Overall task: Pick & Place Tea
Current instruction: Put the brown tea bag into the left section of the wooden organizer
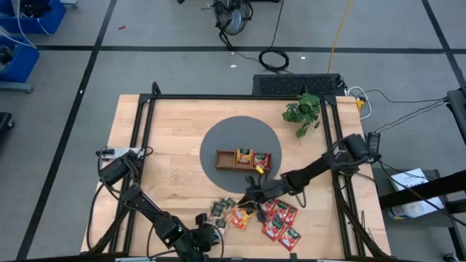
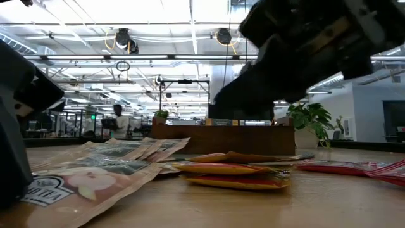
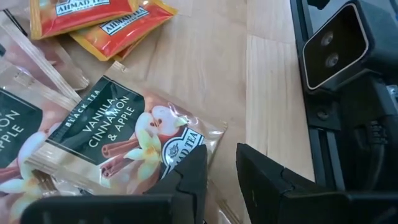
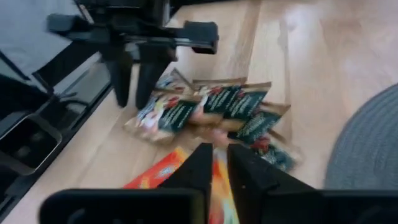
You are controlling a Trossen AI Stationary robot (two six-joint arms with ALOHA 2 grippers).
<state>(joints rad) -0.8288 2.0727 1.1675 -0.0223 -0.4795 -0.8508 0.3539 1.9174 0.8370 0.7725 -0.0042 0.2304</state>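
Note:
Several tea packets lie flat near the table's near edge: pale ones [image 1: 220, 211] [image 3: 118, 137], orange ones [image 1: 240, 216] [image 2: 234, 174] and red ones [image 1: 280, 222]. My left gripper [image 3: 221, 180] [image 1: 210, 235] sits low at the near end of the pale pile. It is narrowly open, with bare wood showing between its fingers. My right gripper [image 4: 221, 168] [image 1: 249, 204] hovers above the orange packets, narrowly open and holding nothing. The wooden tray [image 1: 224, 159] stands on a grey round mat with packets in its middle and right compartments. My left gripper comes slanting down from the table's left side. One finger [image 3: 189, 177] covers the near edge [image 3: 168, 171] of the pale vanilla packet, which lies flat on the wood. I cannot tell whether that finger touches the packet.
A green plant [image 1: 302, 113] stands at the table's far right. Black frame rails [image 1: 142, 138] run along the left and right sides, and a dark camera housing [image 3: 339, 43] sits by the near edge. Bare wood lies left of the mat [image 1: 240, 131]. A person stands far off in the room [image 2: 118, 120].

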